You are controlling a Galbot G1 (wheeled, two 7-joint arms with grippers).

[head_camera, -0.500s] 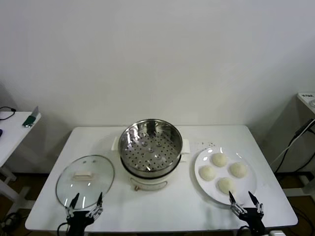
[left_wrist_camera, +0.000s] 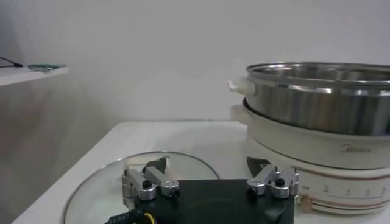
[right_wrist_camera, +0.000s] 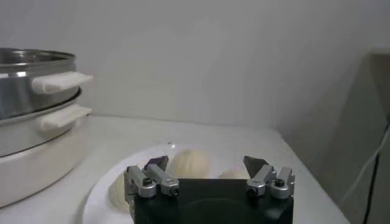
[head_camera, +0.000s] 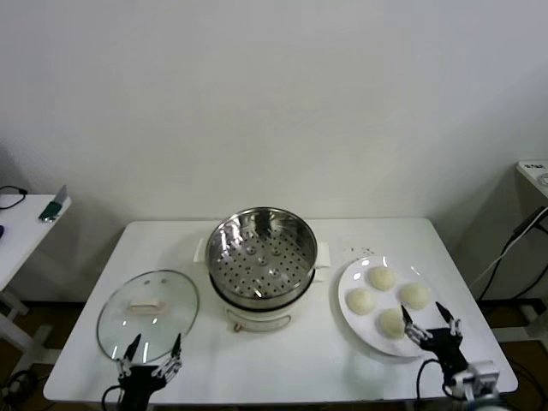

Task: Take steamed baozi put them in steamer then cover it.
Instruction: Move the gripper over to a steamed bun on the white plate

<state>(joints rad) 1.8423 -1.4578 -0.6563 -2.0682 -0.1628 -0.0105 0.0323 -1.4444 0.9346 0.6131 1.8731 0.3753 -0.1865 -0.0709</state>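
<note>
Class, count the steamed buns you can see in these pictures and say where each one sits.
4, all on the white plate right of the steamer: far bun, left bun, right bun, near bun. None appears hidden.

The right pincer (right_wrist_camera: 207, 165) is blocking the nearer steamed baozi (right_wrist_camera: 190, 163) in its wrist view; the plate (right_wrist_camera: 100, 193) is running off the frame. The left pincer (left_wrist_camera: 208, 169) is hiding part of the cover (left_wrist_camera: 97, 182); the steamer (left_wrist_camera: 323, 97) is being cropped by the edge.

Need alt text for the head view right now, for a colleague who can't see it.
On a white table, an uncovered steel steamer stands at centre, four baozi on a white plate to its right, the glass cover to its left. The open right gripper hovers at the plate's near edge; the open left gripper is by the cover.
</note>
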